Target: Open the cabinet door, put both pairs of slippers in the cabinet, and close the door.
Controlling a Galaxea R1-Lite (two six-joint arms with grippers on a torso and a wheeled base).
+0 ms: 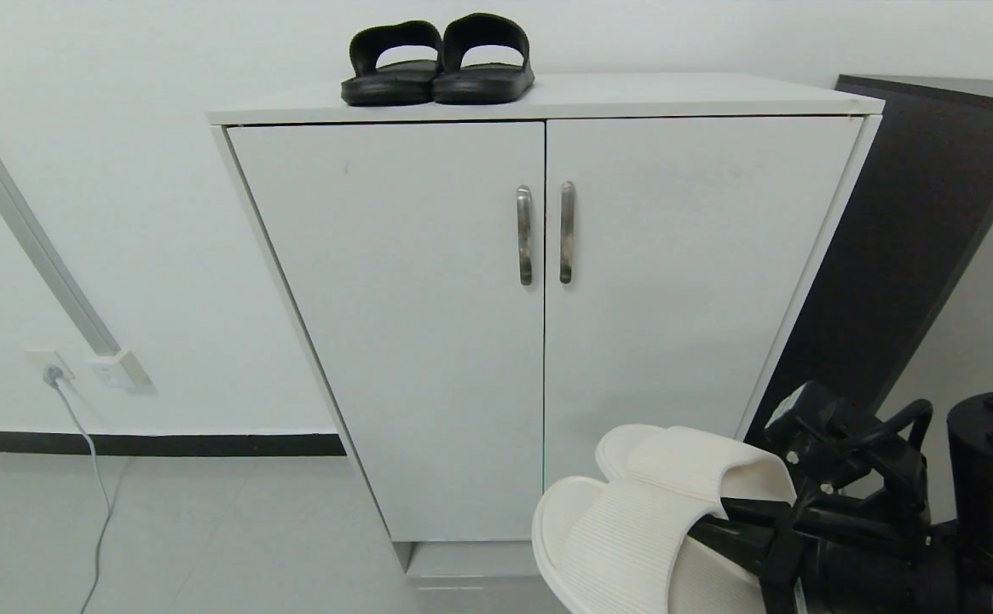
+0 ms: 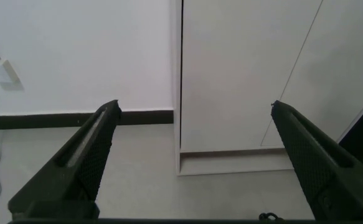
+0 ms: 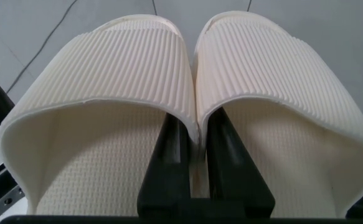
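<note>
My right pincer [image 3: 197, 137] pinches the cream ribbed rubber slippers [image 3: 125, 74] by their adjoining straps. Ahead of it stands the white two-door cabinet [image 1: 428, 341], shut, with the black slide slippers [image 1: 438, 68] on top, high above. My left pincer [image 2: 195, 107] hangs spread.

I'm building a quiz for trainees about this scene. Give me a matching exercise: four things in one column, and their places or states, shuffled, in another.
1. black slippers
2. white slippers
3. cabinet doors
4. left pincer

A. shut
B. open, holding nothing
C. on top of the cabinet
D. gripped by the right pincer

Pairs: 1-C, 2-D, 3-A, 4-B.
</note>
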